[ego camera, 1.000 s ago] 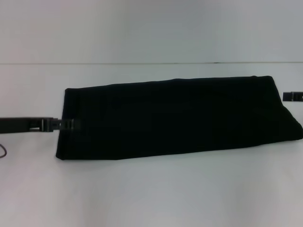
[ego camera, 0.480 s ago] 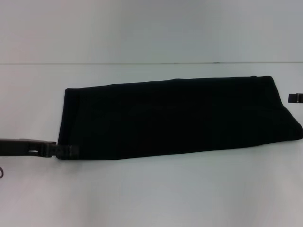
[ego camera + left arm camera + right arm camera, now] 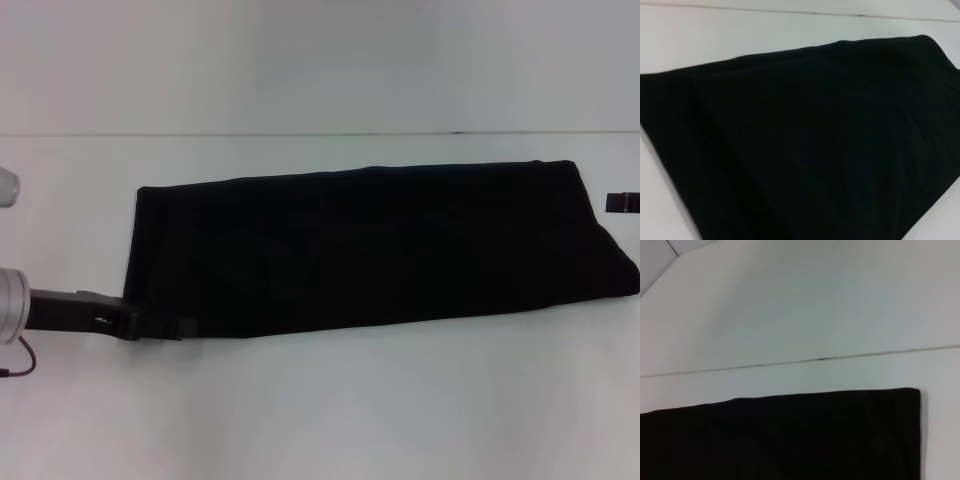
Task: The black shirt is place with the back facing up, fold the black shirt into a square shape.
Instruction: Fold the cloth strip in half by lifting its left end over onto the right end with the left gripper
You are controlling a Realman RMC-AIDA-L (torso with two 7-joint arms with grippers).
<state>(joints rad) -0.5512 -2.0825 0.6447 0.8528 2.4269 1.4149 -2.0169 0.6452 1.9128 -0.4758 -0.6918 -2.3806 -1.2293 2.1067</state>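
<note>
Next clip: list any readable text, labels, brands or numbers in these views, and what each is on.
None can be read.
shirt: plain black, no print or tag showing.
table: bare white, no marks.
left tool, at the shirt's near left corner: no legible marking.
right tool, at the shirt's right end: none.

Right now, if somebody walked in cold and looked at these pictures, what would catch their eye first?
The black shirt, folded into a long band, lies across the white table and spans most of the head view's width. The left gripper is at the shirt's near left corner, reaching in from the left. Only the tip of the right gripper shows, at the picture's right edge, just off the shirt's right end.
</note>
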